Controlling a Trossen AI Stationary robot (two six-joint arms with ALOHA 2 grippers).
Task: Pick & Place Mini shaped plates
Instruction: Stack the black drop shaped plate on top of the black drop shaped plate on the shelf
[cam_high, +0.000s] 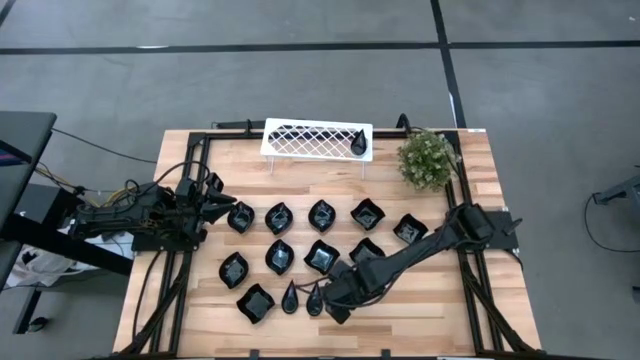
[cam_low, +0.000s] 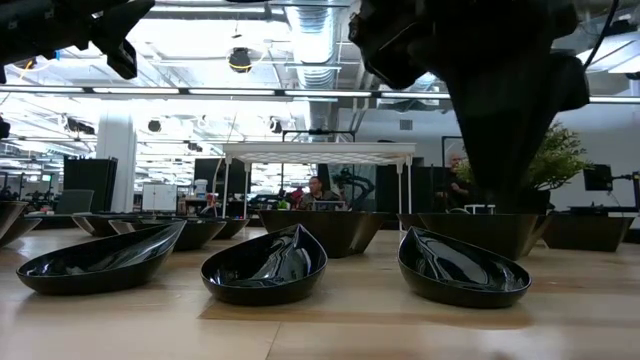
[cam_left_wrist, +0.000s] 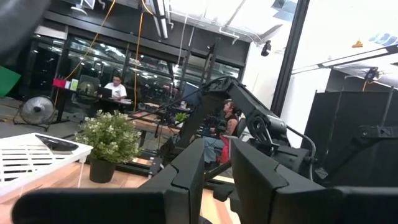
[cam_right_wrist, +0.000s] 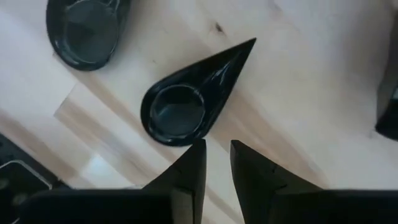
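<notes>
Several glossy black mini shaped plates (cam_high: 322, 215) lie in rows on the wooden table, each resting on its underside. One teardrop plate (cam_high: 360, 143) lies on the white lattice rack (cam_high: 310, 137). My right gripper (cam_right_wrist: 217, 148) points down over the near row. It is open by a narrow gap, just beside the round end of a teardrop plate (cam_right_wrist: 186, 106), touching nothing. In the high view it (cam_high: 335, 300) stands right of that teardrop plate (cam_high: 314, 298). My left gripper (cam_high: 228, 207) waits at the table's left, lifted and level, its fingers (cam_left_wrist: 193, 168) slightly apart and empty.
A small green plant (cam_high: 428, 158) stands at the far right corner, beside the rack. A second teardrop plate (cam_high: 290, 297) and a square plate (cam_high: 255, 303) lie left of my right gripper. A black frame (cam_high: 470, 290) runs round the table. People sit in the room beyond.
</notes>
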